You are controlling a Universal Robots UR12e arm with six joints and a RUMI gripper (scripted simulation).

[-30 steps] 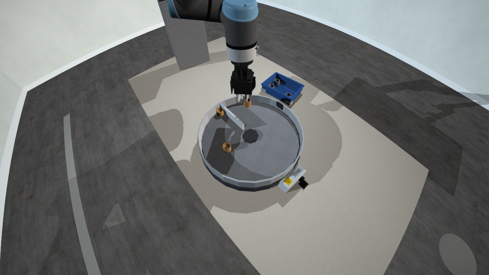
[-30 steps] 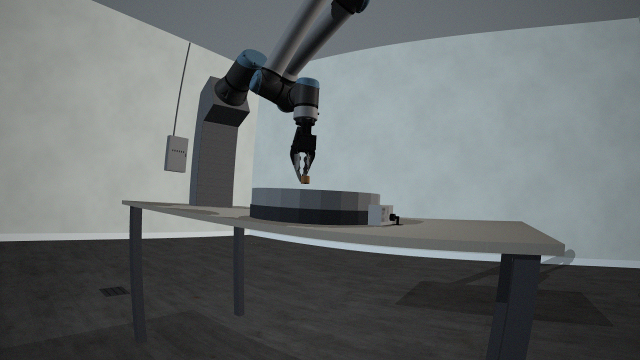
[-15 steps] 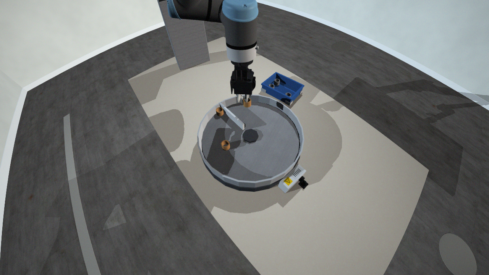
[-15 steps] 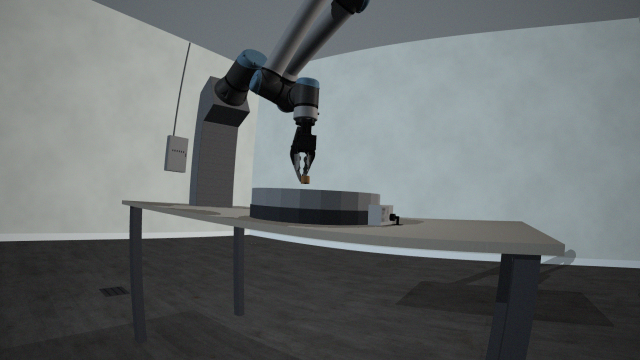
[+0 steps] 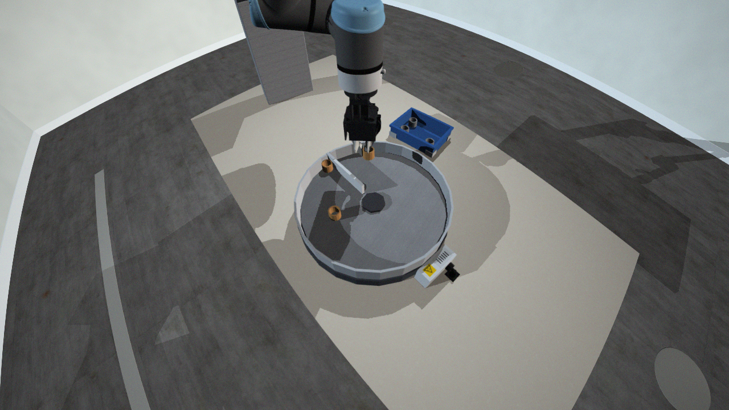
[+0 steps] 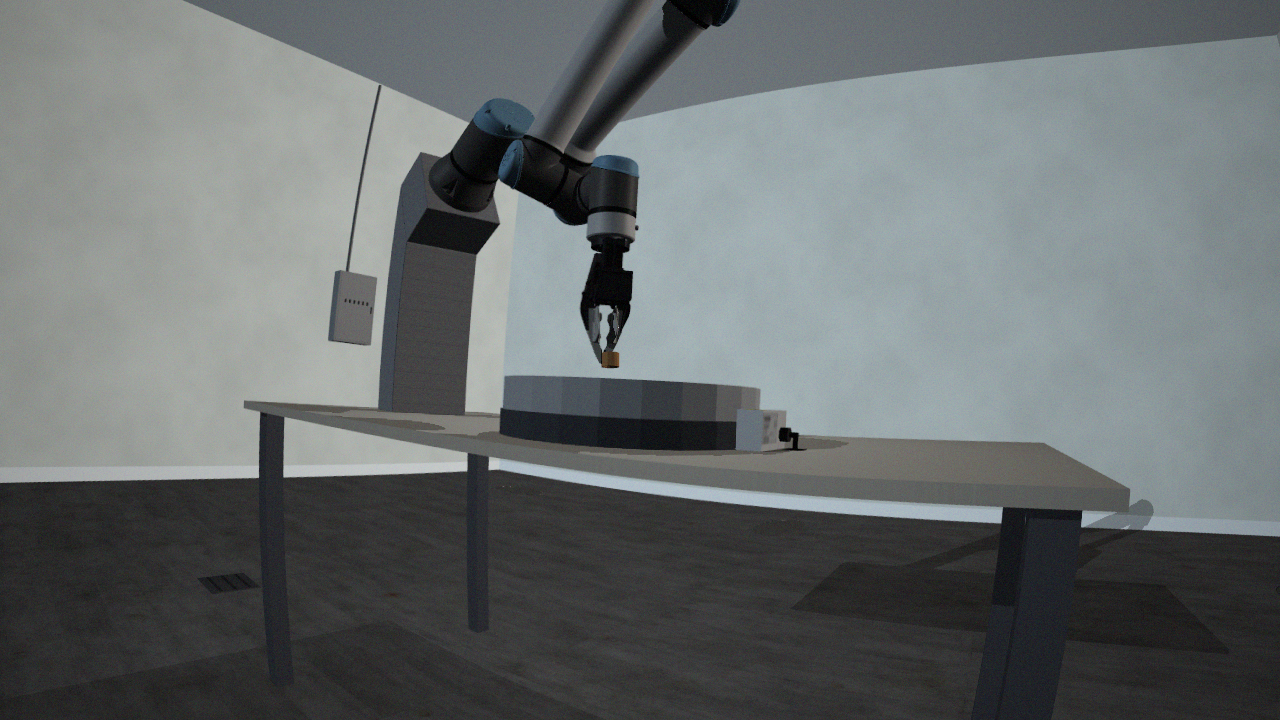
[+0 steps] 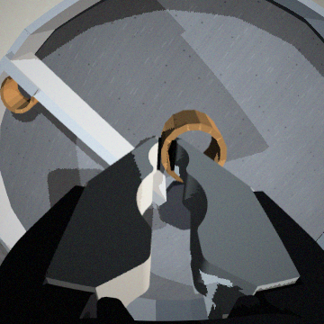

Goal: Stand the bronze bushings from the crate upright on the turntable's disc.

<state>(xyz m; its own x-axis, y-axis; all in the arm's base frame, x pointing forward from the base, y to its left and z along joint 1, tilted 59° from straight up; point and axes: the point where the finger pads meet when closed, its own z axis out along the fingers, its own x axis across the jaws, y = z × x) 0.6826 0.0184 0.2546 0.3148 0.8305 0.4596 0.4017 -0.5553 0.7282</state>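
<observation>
The gripper (image 5: 363, 147) pinches the wall of a bronze bushing (image 5: 368, 152) — third of its kind — above the disc (image 5: 402, 214), near the rim (steel ones remain in the crate (image 5: 442, 128)). Next: lower, set upright, release.
</observation>
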